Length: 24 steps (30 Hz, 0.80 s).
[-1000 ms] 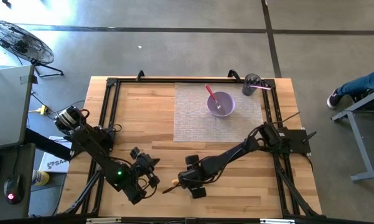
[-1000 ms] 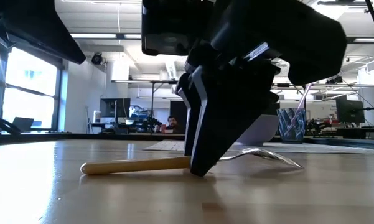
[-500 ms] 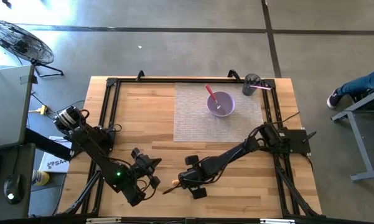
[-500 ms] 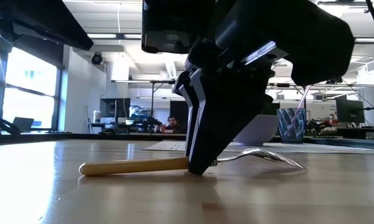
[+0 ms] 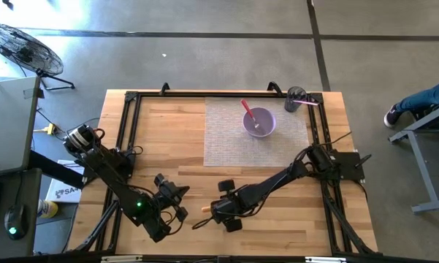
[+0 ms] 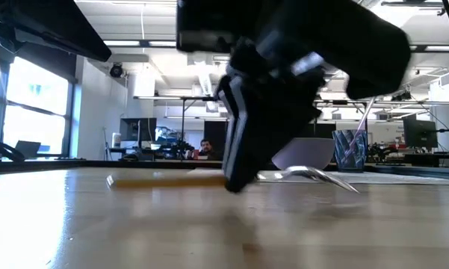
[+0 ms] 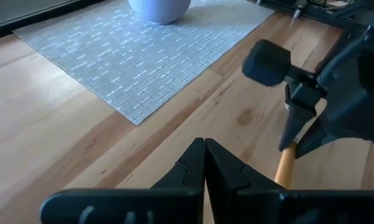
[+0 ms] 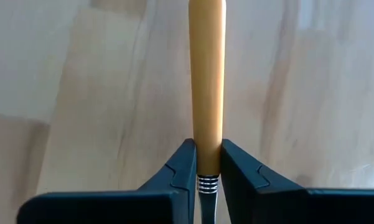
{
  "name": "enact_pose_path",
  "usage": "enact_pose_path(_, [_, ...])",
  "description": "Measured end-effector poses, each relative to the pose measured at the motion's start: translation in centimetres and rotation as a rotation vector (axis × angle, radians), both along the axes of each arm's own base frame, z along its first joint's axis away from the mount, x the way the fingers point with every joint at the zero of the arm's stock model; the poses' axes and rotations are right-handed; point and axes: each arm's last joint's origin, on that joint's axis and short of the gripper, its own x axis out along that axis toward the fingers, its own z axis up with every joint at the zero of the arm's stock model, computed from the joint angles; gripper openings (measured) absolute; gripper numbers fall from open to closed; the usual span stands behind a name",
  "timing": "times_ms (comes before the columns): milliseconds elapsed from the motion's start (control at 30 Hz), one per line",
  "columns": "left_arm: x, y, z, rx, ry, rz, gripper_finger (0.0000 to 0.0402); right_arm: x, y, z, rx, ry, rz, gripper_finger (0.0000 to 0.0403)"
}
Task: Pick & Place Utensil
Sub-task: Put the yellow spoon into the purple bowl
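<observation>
Pinching a wooden-handled fork (image 8: 206,81), the right gripper (image 8: 206,163) fingers are closed; fork now lifted off the table (image 5: 168,139), pick achieved. Left gripper (image 7: 205,163) fingers pressed together.

Bare wooden tabletop (image 5: 168,139) lay open left of the grey woven placemat (image 5: 226,139), where a lilac bowl (image 5: 259,122) and dark utensil cup (image 5: 295,98) stood in the way.

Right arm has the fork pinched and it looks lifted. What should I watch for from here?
The right gripper pinches the wooden-handled fork only near the metal collar, so the long handle may pivot or slip. The bowl already holds a pink utensil, which could get knocked. The left gripper waits close beside the handle.
</observation>
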Motion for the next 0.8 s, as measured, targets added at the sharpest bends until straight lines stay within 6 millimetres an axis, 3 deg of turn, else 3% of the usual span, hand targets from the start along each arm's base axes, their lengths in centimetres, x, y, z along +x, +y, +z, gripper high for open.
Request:
enact_pose_path(300, [-0.6, -0.4, -0.5, 0.000, -0.004, -0.024, 0.0001, -0.4, 0.2, 0.2, -0.054, -0.017, -0.064, 0.0052])
enact_pose_path(633, [-2.2, 0.0, -4.5, -0.080, -0.046, -0.037, 0.0001, -1.7, 1.1, -0.3, -0.110, -0.053, -0.150, 0.0048])
enact_pose_path(800, [-2.3, 0.1, -5.6, -0.105, -0.054, -0.083, 0.0001, -3.3, 1.0, -0.8, -0.026, -0.207, -0.216, 0.0046])
